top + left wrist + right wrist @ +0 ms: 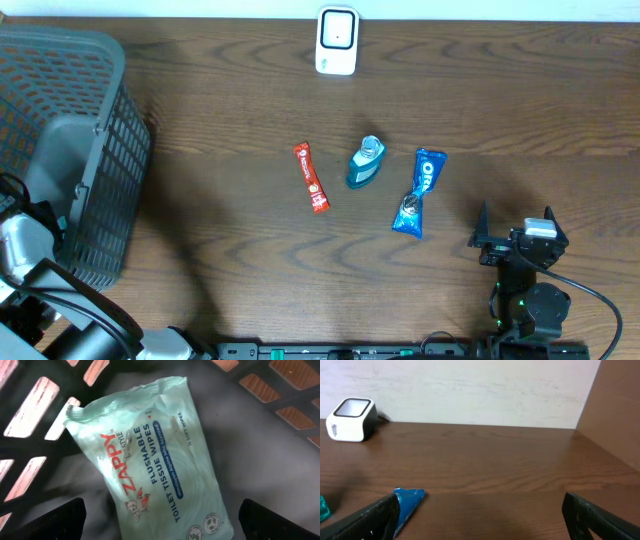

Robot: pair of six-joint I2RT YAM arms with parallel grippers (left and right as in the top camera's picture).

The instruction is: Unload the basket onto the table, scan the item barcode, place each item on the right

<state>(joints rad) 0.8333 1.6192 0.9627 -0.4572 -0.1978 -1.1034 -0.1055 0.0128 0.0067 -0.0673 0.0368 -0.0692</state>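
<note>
**Both tools wide and empty; three items lie in front of the scanner**

The left tool (160, 525) stands wide, its two dark fingertips in the bottom corners of its wrist view, and it holds nothing. It hangs inside the grey basket (100, 160), directly over a pale green pack of Zappy flushable wipes (155, 455). The pack lies flat on the basket floor with its printed face up and touches neither finger. It probably lies there because the basket is where finished goods go. No barcode shows on the face that is visible.

The right tool (514, 228) is also wide and empty. It sits raised near the near-right corner of the table (220, 120) and faces the far edge, which leaves it free to reach inward.

The blue Oreo pack (420, 192) lies closest to it, towards the middle of the table. A teal bottle (366, 163) lies on its side just left of the pack, and a red stick sachet (311, 177) lies left of the bottle. The three are apart from one another, so each can be picked up alone.

The white barcode scanner (337, 41) stands at the middle of the far edge, and bare wood separates it from the row of items. It likely sits there so that either arm can carry an item to it. The Oreo pack looks like the likeliest item to scan next, since it lies nearest the free right tool. It would need lifting and turning until its code faces the scanner.
</note>
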